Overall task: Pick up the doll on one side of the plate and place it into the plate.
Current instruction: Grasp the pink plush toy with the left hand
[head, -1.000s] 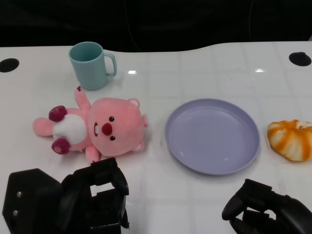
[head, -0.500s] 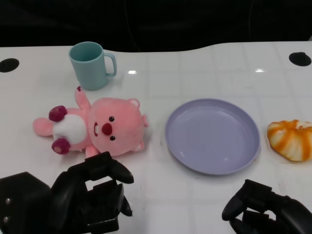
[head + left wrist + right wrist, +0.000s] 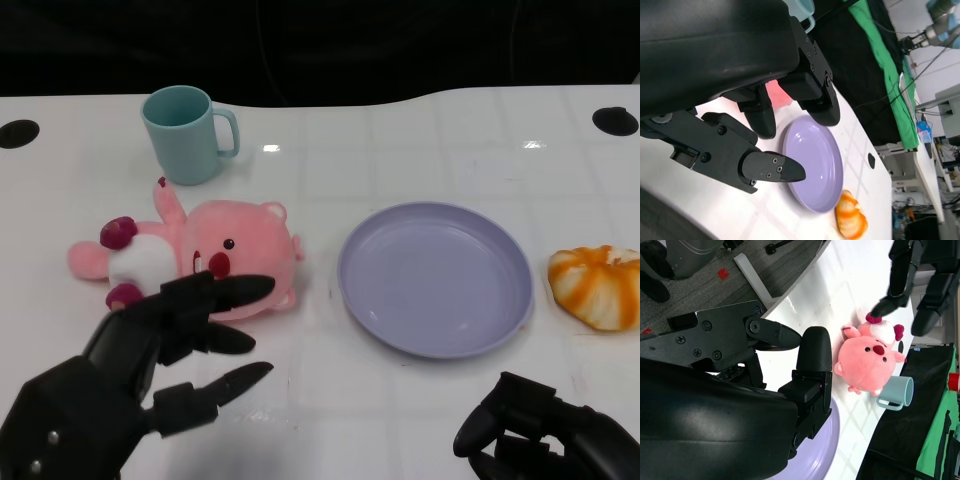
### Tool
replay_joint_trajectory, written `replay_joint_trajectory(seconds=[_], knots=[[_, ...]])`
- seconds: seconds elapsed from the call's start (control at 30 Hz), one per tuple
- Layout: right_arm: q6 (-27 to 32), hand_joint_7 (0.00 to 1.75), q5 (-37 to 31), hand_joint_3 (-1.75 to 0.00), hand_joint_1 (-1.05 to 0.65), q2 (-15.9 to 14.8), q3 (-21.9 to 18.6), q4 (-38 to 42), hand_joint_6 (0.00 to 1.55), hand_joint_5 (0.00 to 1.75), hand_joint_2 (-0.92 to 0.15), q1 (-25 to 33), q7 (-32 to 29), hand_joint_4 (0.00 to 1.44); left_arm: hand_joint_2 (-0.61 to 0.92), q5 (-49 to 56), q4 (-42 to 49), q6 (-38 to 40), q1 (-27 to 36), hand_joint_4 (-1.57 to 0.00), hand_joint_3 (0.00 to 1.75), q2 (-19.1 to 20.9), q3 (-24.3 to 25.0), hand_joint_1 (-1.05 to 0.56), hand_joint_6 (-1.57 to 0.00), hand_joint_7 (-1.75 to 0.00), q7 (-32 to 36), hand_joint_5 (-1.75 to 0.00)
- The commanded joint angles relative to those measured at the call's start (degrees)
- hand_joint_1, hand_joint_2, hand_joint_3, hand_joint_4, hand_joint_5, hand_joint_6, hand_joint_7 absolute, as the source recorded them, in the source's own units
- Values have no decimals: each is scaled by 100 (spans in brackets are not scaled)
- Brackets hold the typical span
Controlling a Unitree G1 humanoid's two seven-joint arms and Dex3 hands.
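Lying on its back on the white table (image 3: 420, 150), left of the purple plate (image 3: 435, 277) and near the teal mug (image 3: 186, 134): pink doll (image 3: 200, 259), long axis across the table, head toward the plate, feet pointing away to the left. Hovering over the doll's near side with fingers spread wide, holding nothing: left hand (image 3: 150, 370). Hovering still by the near edge, fingers curled in on nothing, well clear of plate and orange bun (image 3: 597, 286): right hand (image 3: 545, 440).
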Motion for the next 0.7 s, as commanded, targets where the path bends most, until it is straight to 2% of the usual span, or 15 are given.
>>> replay_joint_trajectory(seconds=[0.03, 0.43, 0.7], knots=[[-53, 165, 16, -53, -24, -15, 8, -14, 54, 175, -90, 35, 4, 71, 92, 332, -2, -183, -208, -25, 8, 275, 29, -48, -50, -6, -52, -80], [-112, 165, 13, -55, -24, -27, -14, 3, 55, 175, -89, 67, 17, 72, 92, 2451, 127, -10, -1082, -1, 5, 1127, -255, -63, -30, 0, -118, -66], [-116, 165, 50, -56, -25, -12, -35, -2, 54, 175, -88, 113, 15, 71, 92, 3780, 507, 175, -1675, 0, 3, 1545, -608, -70, -19, -1, -392, -36]])
